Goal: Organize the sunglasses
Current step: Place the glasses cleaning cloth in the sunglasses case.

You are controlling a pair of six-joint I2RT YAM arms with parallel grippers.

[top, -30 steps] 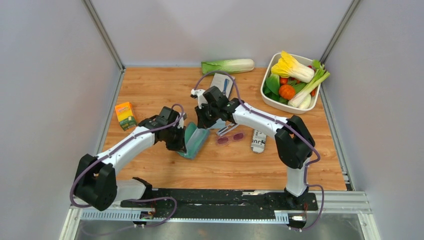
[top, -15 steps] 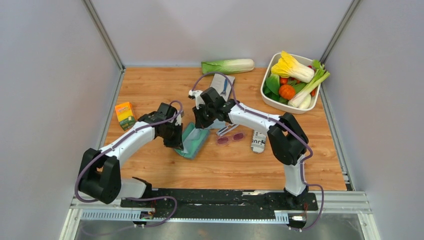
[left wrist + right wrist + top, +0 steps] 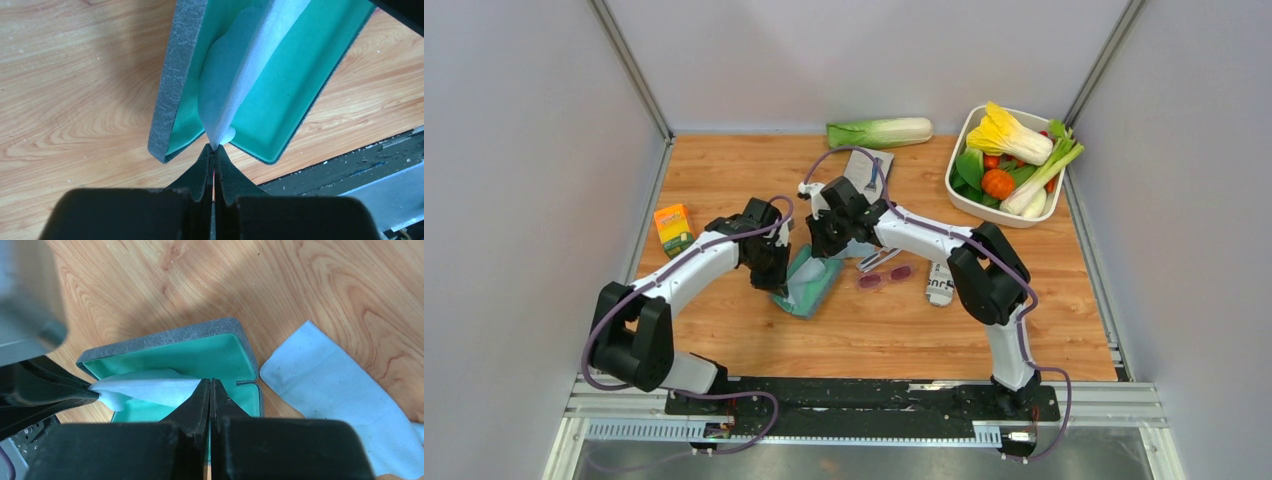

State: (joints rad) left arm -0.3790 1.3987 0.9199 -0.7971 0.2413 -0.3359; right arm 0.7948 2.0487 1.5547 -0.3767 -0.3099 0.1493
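Table (image 3: 724,180), everything placed relative to the case.

Containers, 2:
- White bin (image 3: 1004,215), well right of and behind the case, full of vegetables (image 3: 1009,135).
- Grey case (image 3: 807,285) lying open, teal lining up, with one pale blue cloth (image 3: 235,75) in it, raised into a ridge.

Grippers, 2, both at the case:
- left gripper (image 3: 213,149): fingers pinched together on the cloth's near end.
- right gripper (image 3: 210,382): fingers closed on its other end, no gap.

Loose items, 1 each:
- cabbage (image 3: 880,132), far behind the case
- packet (image 3: 941,283), right of it
- juice carton (image 3: 675,230), well left
- sunglasses (image 3: 884,277), on the table just right of the case, not in it

The right wrist view shows a second cloth (image 3: 320,390), flat beside the case; the overhead view hides part of it under the arm. I can't tell if the two cloths join.
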